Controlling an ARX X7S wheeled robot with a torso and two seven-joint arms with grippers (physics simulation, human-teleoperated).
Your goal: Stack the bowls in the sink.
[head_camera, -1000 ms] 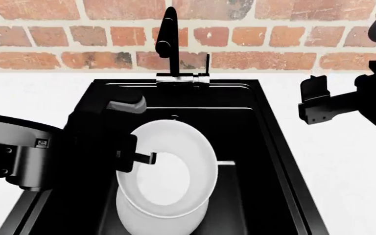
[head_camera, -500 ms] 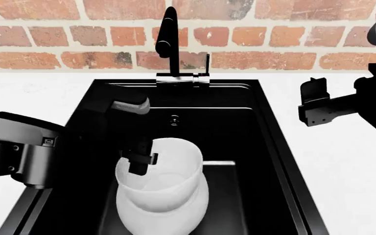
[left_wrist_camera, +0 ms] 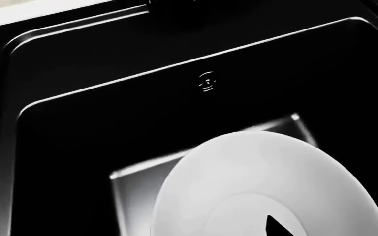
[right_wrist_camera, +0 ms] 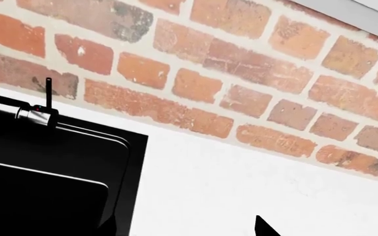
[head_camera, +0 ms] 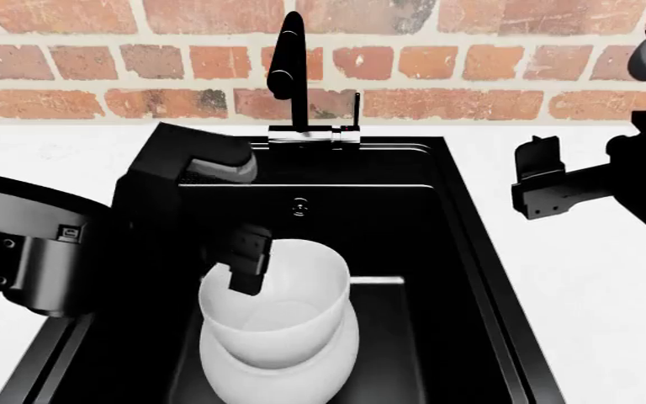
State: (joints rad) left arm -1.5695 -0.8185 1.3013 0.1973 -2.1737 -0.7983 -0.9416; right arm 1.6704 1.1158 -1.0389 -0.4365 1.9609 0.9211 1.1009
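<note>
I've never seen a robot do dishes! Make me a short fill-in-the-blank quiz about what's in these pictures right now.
1. The upper bowl sits nested inside the lower bowl, both inside the black ____.
2. The wall behind the faucet is made of ____.
3. The gripper at the upper bowl's rim is the robot's ____ gripper.
4. The right gripper hangs over the ____ countertop, away from the bowls.

Missing words: sink; brick; left; white

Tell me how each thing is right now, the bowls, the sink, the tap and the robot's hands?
Top bowl: upright, nested in the other bowl.
Bottom bowl: upright on the sink floor.
Sink: dry, holding both bowls.
Tap: no water running.
Left gripper: at the top bowl's rim, grip unclear.
Right gripper: over the counter, holding nothing.
</note>
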